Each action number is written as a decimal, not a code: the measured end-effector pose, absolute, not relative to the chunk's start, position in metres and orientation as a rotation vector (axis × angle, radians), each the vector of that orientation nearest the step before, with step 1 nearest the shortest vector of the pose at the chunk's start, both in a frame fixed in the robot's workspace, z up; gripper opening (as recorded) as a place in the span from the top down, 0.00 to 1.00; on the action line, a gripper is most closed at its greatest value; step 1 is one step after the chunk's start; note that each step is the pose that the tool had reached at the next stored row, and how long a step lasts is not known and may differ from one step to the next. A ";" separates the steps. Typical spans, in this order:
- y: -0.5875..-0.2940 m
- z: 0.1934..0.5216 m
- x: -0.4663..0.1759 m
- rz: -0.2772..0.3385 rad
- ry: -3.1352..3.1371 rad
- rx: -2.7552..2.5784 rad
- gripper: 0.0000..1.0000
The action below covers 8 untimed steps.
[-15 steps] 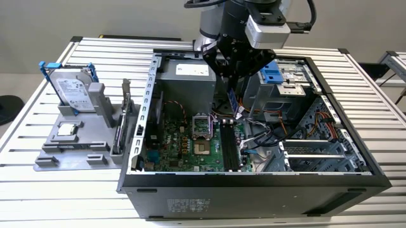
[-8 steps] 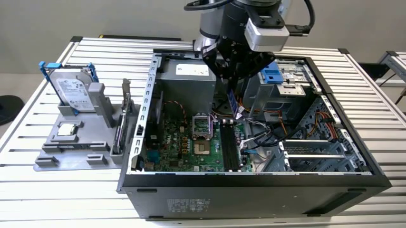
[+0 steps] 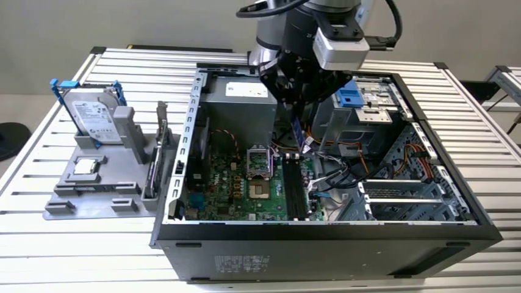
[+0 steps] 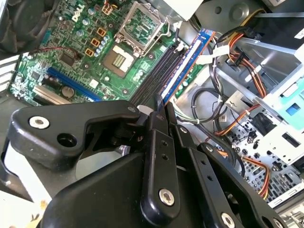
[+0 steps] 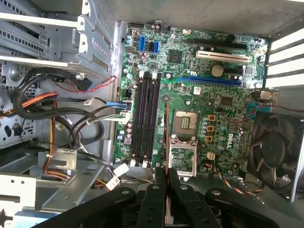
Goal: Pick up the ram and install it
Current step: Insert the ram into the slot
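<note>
Fingers (image 4: 160, 152) are clenched on the ram (image 4: 187, 61), pinching one end of the thin blue-green stick so that the rest juts out past the fingertips toward the motherboard (image 5: 213, 109). In the first wrist view the ram shows edge-on as a thin line just beside the black memory slots (image 5: 147, 118), on the side toward the open processor socket (image 5: 184, 124). In the exterior view the stick hangs below the fingers inside the open computer case (image 3: 326, 244), its lower end close above the end of the memory slots farthest from the case's dark front panel; whether it touches them cannot be told, and it is not seated in any of them. Bundles of orange, black and grey cables (image 5: 47, 99) lie on the far side of the memory slots from the socket. Well apart from the memory slots, outside the case on the slatted bench (image 3: 456, 116), a hard drive (image 3: 94, 119) stands in a grey holder (image 3: 97, 183).
</note>
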<state>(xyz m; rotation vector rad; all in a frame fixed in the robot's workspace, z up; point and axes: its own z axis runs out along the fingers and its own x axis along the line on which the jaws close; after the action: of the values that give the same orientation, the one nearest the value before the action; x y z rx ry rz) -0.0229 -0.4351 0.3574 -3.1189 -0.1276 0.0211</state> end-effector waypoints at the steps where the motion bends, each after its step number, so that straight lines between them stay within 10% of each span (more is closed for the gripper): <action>1: -0.435 0.357 -0.023 0.021 -0.128 -3.119 1.00; 8: -0.435 0.354 -0.023 0.021 -0.128 -3.119 1.00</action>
<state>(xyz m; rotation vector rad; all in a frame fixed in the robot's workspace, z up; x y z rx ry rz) -0.0229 -0.4351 0.3544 -3.1189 -0.1276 0.0212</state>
